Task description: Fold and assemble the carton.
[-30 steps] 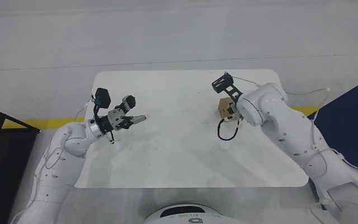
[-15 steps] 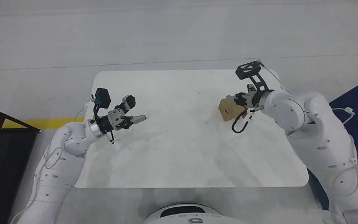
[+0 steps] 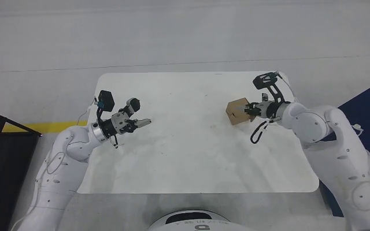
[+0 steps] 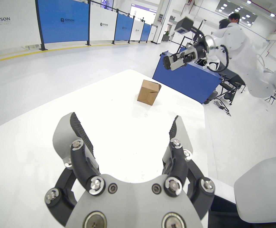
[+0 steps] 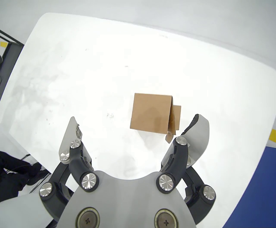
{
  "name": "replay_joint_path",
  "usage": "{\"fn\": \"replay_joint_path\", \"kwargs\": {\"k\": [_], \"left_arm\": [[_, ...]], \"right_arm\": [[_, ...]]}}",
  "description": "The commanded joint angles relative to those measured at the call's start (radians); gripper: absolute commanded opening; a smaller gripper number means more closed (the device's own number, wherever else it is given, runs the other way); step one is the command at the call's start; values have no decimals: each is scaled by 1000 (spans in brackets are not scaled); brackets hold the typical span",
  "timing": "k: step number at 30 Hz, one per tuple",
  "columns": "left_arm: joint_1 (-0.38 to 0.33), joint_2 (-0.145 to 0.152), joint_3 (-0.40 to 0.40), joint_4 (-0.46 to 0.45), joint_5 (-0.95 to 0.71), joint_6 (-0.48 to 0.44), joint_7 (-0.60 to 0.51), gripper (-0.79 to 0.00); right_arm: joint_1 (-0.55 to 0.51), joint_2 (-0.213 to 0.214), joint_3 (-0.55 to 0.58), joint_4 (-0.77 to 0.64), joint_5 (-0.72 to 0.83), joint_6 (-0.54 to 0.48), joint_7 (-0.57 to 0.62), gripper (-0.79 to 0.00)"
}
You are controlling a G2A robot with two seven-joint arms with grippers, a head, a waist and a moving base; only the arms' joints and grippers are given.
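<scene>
Table (image 3: 173,115) bears carton (image 3: 237,110); right wrist view reveals flap (image 5: 177,117).

Logo print on blue and white panels (image 4: 64,21) at the room's edge, far ahead of left gripper (image 4: 124,121). Nothing else legible.

You get bright, even light from ceiling lamps (image 4: 237,11) overhead. The white tabletop (image 3: 191,150) glares nearly to washout in both wrist views, the carton (image 5: 151,112) throws just a faint, soft shadow, and straight lines bow toward those views' edges.
</scene>
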State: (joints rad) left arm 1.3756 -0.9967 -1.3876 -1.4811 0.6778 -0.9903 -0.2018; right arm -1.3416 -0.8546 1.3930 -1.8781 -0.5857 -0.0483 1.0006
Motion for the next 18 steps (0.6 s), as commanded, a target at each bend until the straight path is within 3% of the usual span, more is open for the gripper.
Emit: {"fn": "replay_joint_path", "kwargs": {"k": [1,6,15,17,18], "left_arm": [[0,0,0,0,0,0,0,0],[0,0,0,0,0,0,0,0],[0,0,0,0,0,0,0,0],[0,0,0,0,0,0,0,0],[0,0,0,0,0,0,0,0]], "right_arm": [[-41,4,4,30,-15,-62,2,0],[-95,6,-13,78,-87,-110,-36,-22],[-76,-2,-42,110,-258,46,-66,-52],[-62,-5,-51,127,-266,54,-68,-225],[-54,-7,-57,138,-268,56,-68,-271]]}}
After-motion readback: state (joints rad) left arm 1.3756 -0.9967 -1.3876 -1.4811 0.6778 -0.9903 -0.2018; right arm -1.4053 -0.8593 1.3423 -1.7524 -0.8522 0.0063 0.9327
